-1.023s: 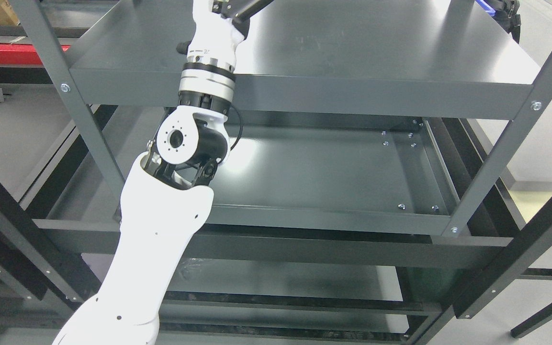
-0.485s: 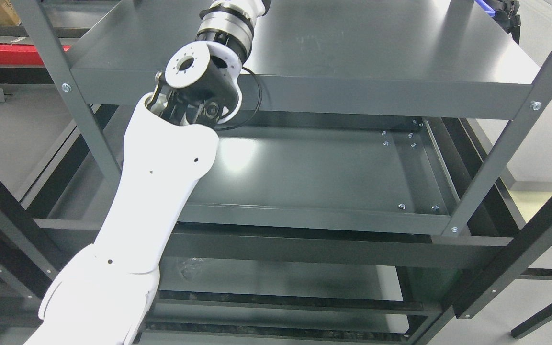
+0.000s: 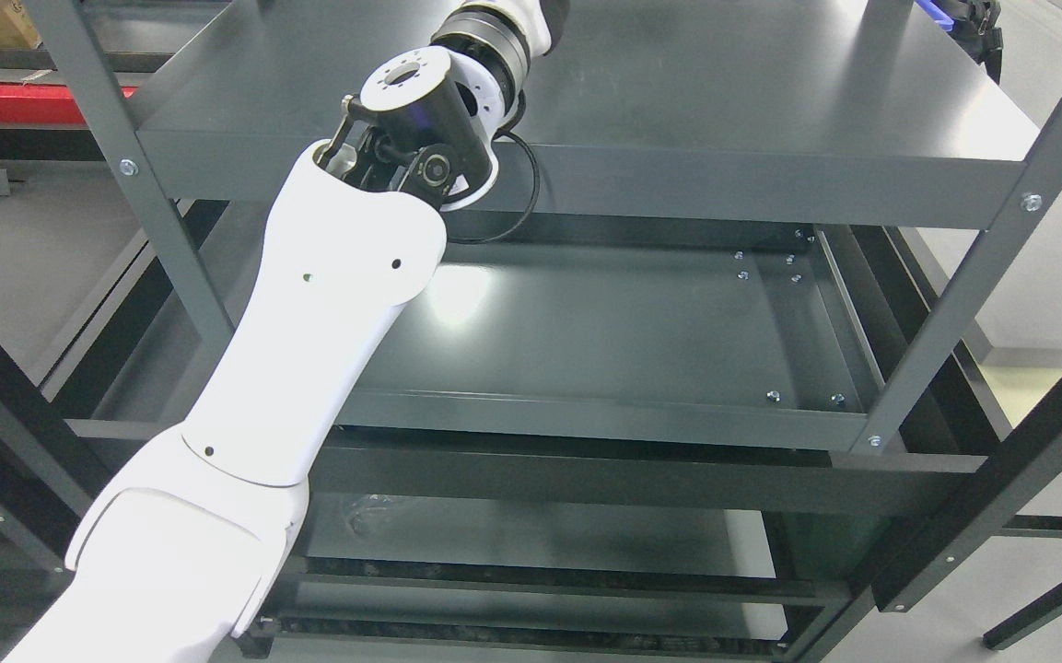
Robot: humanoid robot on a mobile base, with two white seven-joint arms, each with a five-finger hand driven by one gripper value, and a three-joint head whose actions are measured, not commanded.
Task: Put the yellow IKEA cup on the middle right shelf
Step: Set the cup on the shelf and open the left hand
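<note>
My left hand is past the top edge at twelve o'clock, so I cannot tell its grip or whether it holds the yellow cup, which shows nowhere, and only my left arm [image 3: 309, 313] rises over the top shelf [image 3: 724, 101], the middle shelf [image 3: 641, 331] lying toward five o'clock

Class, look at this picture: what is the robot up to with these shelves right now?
The robot's left arm comes in from the lower left and reaches up over the top shelf of a grey metal rack. Its hand is past the picture's upper edge, so what it holds cannot be seen. No yellow cup shows anywhere. The shelf below is bare, and the right arm is out of view.
</note>
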